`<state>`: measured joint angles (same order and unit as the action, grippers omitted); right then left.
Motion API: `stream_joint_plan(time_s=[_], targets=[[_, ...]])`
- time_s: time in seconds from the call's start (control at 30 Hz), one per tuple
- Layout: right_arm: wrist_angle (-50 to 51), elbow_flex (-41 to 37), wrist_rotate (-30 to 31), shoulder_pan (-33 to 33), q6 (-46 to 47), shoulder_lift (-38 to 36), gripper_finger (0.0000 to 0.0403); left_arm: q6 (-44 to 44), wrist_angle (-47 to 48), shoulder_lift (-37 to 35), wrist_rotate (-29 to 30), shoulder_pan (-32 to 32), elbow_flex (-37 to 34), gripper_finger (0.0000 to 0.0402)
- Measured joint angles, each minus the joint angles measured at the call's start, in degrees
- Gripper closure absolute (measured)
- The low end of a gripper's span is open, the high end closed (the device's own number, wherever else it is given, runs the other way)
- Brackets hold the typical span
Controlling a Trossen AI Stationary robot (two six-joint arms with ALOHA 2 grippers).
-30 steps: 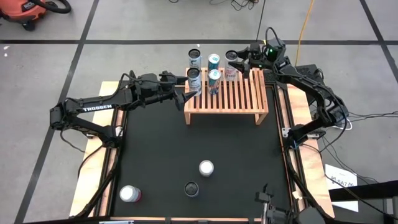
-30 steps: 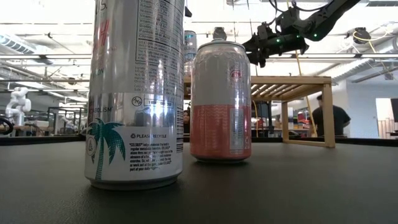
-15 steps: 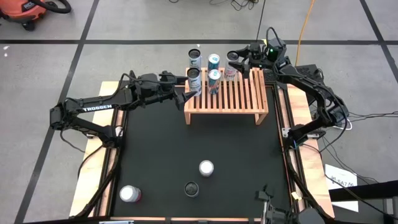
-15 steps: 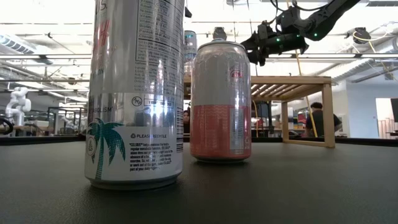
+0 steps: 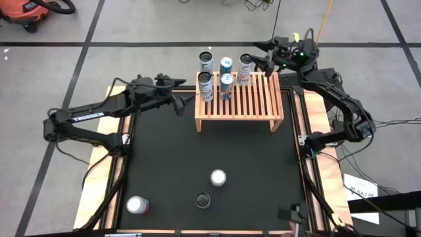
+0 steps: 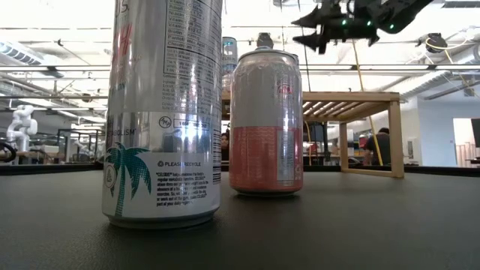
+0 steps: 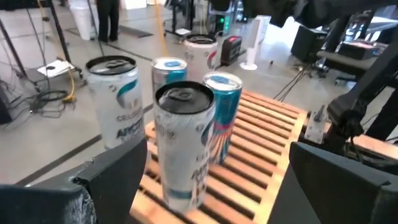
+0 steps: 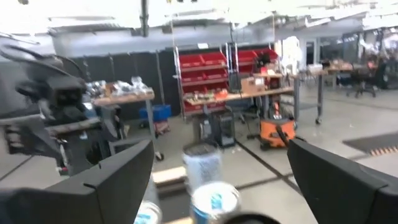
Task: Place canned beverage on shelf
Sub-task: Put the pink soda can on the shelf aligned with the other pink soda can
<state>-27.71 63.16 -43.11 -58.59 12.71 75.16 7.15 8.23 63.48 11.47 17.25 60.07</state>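
Observation:
The light-wood slatted shelf (image 5: pixel 247 102) stands at the table's far edge. Several tall cans stand upright on its far left part: three in the far row (image 5: pixel 226 64) and two nearer (image 5: pixel 205 84). My left gripper (image 5: pixel 187 105) is open and empty, level, just left of the shelf's left end, facing the silver can (image 7: pixel 184 143). My right gripper (image 5: pixel 262 56) is open and empty, raised above the shelf's far right part, just right of the far row's right can (image 5: pixel 246 66). It shows high in the low view (image 6: pixel 307 30).
Three more cans stand on the black mat near the front edge: a white one (image 5: pixel 218 178), a dark-topped one (image 5: pixel 203 199) and one at the front left (image 5: pixel 137 205). The shelf's right half (image 5: pixel 263 105) is bare slats.
My left gripper has drawn back from the shelf's left end toward the table's left edge. My right gripper has risen and moved toward the right, away from the far row's right can, which stays upright on the shelf.

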Motion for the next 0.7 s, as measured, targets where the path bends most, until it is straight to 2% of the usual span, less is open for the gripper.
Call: stream_joint_plan(time_s=[0.17,0.43,0.57,0.7], targets=[[1.57,0.0,0.69,2.42,2.03,-4.34,0.0044,2.44,6.04,-2.03,2.97,-3.34,0.02,0.0006],[7.8,0.0,1.75,10.43,1.6,-9.43,0.0045,7.67,11.93,-1.62,4.84,-9.79,0.02,0.0006],[12.49,0.0,6.01,16.89,1.52,-11.39,0.0049,9.85,15.11,-1.72,4.47,-13.7,0.02,0.0006],[15.72,0.0,13.18,25.1,1.41,-12.04,0.0049,12.04,21.4,-1.96,0.45,-18.05,0.02,0.0006]])
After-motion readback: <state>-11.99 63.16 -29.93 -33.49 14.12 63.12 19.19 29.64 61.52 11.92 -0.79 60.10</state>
